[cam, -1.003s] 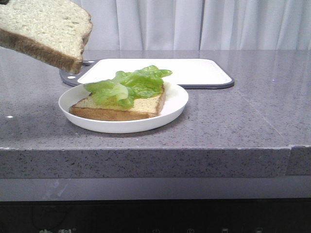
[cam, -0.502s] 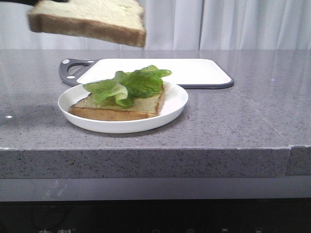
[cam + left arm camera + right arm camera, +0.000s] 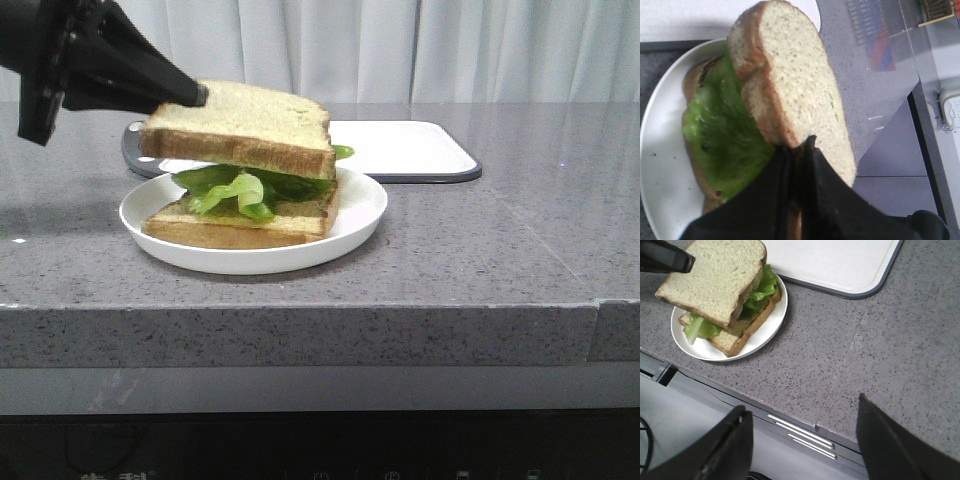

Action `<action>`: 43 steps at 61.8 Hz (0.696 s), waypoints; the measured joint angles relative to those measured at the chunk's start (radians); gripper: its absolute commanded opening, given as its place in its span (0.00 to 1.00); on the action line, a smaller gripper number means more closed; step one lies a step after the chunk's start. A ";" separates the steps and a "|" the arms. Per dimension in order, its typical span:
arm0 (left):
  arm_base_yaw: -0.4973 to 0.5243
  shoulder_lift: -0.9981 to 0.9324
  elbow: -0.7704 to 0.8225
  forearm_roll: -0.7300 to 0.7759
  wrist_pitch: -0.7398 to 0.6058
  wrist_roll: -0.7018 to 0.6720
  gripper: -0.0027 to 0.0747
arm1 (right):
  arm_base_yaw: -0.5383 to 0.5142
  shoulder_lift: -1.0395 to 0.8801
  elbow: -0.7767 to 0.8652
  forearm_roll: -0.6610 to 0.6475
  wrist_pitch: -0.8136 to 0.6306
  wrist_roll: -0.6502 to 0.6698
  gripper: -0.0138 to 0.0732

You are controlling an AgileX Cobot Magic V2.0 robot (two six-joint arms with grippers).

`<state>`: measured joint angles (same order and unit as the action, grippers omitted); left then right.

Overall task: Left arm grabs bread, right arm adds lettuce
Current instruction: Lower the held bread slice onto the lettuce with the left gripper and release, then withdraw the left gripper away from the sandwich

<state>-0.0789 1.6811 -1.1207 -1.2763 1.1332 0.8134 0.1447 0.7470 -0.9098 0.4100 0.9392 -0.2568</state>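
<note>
My left gripper (image 3: 197,96) is shut on the left edge of the bread (image 3: 240,125), a thick slice with a brown crust. The bread lies almost level right over the lettuce (image 3: 235,187); I cannot tell whether they touch. The green leaf lies on a flatter toast slice (image 3: 235,230) on a white plate (image 3: 355,210). In the left wrist view both black fingers pinch the bread (image 3: 800,95) at the left gripper (image 3: 799,142), with lettuce (image 3: 722,135) underneath. My right gripper (image 3: 802,405) is open and empty over the counter's front edge, away from the plate (image 3: 767,332).
A white cutting board (image 3: 400,145) with a dark grey rim and handle lies just behind the plate. The grey speckled counter runs to a front edge (image 3: 400,320) close to the plate. White curtains hang behind.
The bread has come down and to the right from the upper left, and now sits over the lettuce. The left gripper has come into the front view with it.
</note>
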 measured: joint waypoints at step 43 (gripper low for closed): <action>0.047 -0.048 -0.080 0.231 0.050 -0.087 0.58 | 0.000 0.000 0.000 0.000 0.000 0.000 0.69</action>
<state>-0.0317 1.6332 -1.2007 -1.0455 1.1836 0.7268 0.1447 0.7470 -0.9098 0.4100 0.9392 -0.2568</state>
